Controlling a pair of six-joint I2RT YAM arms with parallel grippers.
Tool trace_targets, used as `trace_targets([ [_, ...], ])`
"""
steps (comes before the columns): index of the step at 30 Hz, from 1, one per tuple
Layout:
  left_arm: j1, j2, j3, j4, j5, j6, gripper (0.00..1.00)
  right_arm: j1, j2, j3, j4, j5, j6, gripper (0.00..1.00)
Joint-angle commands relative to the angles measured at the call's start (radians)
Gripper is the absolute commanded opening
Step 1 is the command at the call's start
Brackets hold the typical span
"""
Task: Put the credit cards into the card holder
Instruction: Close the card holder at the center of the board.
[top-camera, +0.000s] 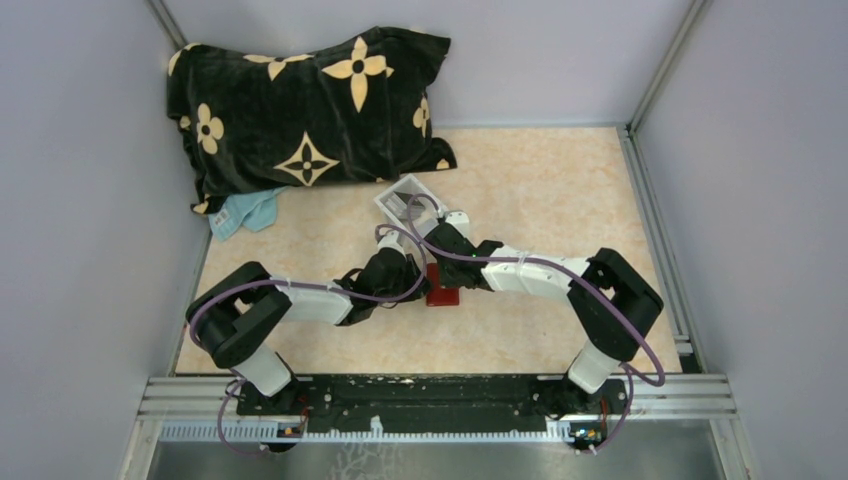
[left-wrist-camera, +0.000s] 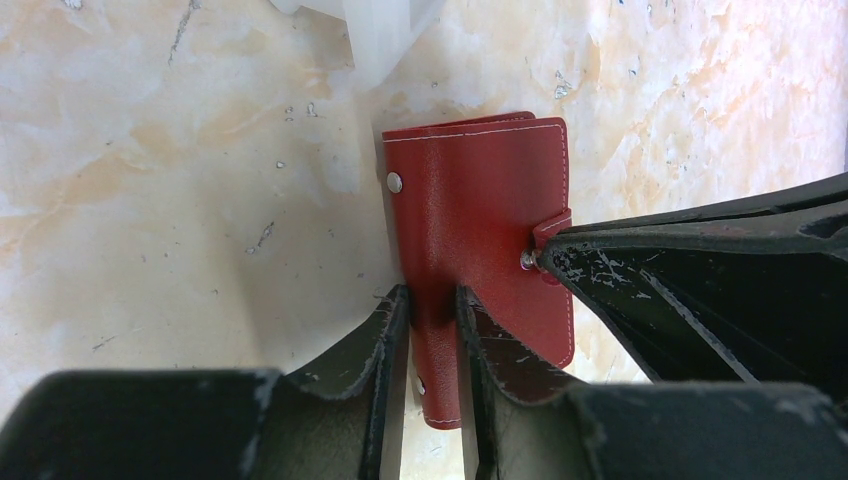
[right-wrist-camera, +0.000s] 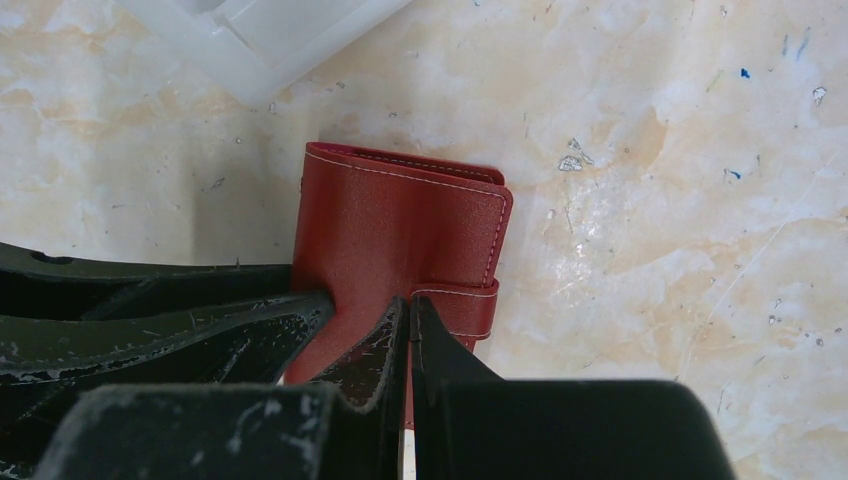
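Mottled beige table (top-camera: 560, 200), grey walls. A white tray (top-camera: 405, 198), contents unclear; the red card holder (left-wrist-camera: 480, 200) lies closed just beside it. The left gripper (left-wrist-camera: 431, 302) straddles the holder's near end; right gripper (right-wrist-camera: 410, 308) closed, tips at its strap.

Top camera looks down distantly; both wrist cameras closely share the card holder (left-wrist-camera: 480, 220).

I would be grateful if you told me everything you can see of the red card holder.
The card holder is closed: red, leather-like, with pale edge stitching, metal snap studs and a strap tab over its open side. It rests on the marbled table near a white tray. The left gripper straddles its near end; the shut right gripper touches the strap's snap.
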Motion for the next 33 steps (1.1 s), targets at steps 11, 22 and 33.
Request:
trace_targets([
  [11,-0.003,0.033,-0.021,-0.036,0.031,0.0,0.28,0.03,0.043,0.025,-0.001,0.014,0.0,0.0],
  [22,-0.003,0.024,-0.022,-0.042,0.028,0.004,0.28,0.037,0.042,0.009,-0.006,0.039,0.008,0.0],
  [33,-0.002,0.034,-0.025,-0.037,0.028,0.001,0.28,0.037,-0.04,0.006,-0.045,0.108,0.002,0.0],
])
